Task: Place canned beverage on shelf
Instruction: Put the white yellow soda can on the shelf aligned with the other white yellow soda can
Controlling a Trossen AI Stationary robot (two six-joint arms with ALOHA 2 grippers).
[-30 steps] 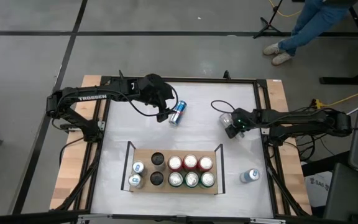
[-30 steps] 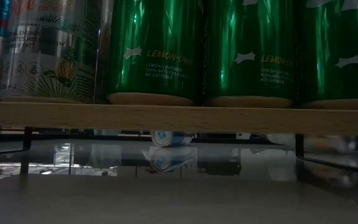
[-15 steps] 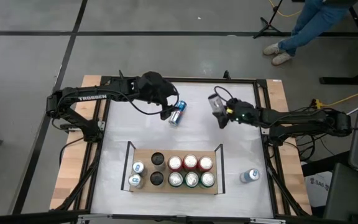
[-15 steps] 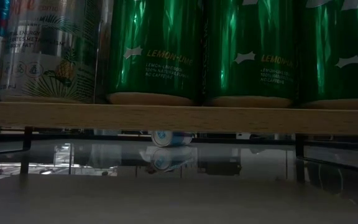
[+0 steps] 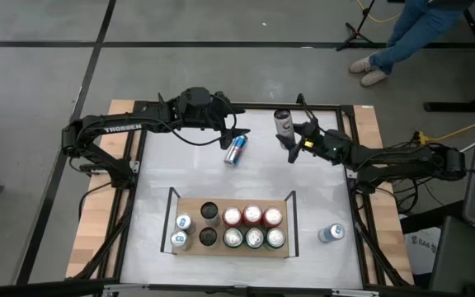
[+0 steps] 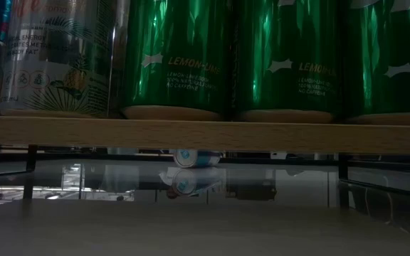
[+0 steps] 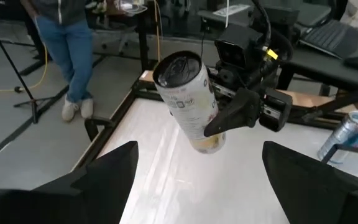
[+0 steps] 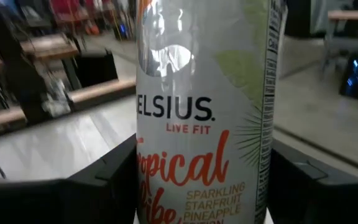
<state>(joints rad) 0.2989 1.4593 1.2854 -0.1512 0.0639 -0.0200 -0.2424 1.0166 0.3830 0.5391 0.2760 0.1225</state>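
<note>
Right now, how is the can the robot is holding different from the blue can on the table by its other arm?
The white can is clamped in the right gripper, up off the table; the blue can lies tipped over on the white tabletop, with nothing holding it. The white can is silvery white with orange lettering; the blue can is blue and silver. Both are slim drink cans, not yet on the shelf.

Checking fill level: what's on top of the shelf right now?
The shelf carries ten upright cans: two silver-blue at the left end, two dark-topped, three red, three green. The top middle slot holds a red can. Lower can bodies are hidden from above.
</note>
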